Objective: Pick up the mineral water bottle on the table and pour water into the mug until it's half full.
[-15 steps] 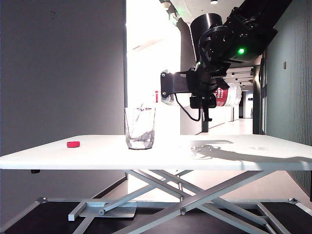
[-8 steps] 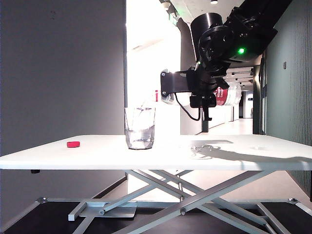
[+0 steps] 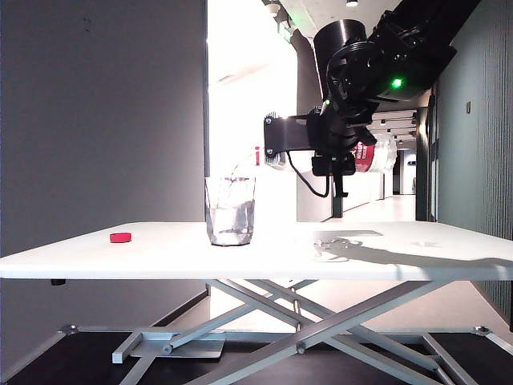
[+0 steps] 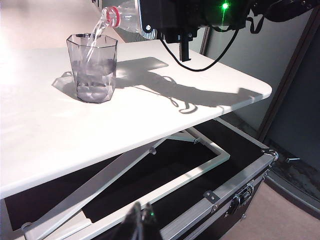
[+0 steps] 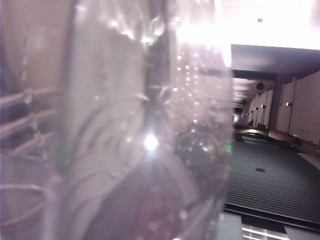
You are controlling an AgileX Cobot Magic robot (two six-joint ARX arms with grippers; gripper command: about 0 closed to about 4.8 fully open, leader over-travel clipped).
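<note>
Half-full looks close: right gripper (image 3: 341, 156), jaws clamped on the tipped mineral water bottle (image 4: 127, 15), pours water (image 4: 95, 37) into the mug (image 4: 92, 67) on the bench (image 4: 165, 95), so righting the bottle comes next; left gripper (image 4: 141, 225) hangs below the bench edge, jaws' state unreadable.

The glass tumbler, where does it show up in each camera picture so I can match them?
Exterior view: the glass tumbler stands on the white table, left of centre, right of the small red cap.
Left wrist view: tumbler at upper left, with water streaming in from the tipped mineral water bottle.
Right wrist view: not in it; the bottle fills the picture.
Shared landmark: the bottle, held by the right end effector.
</note>
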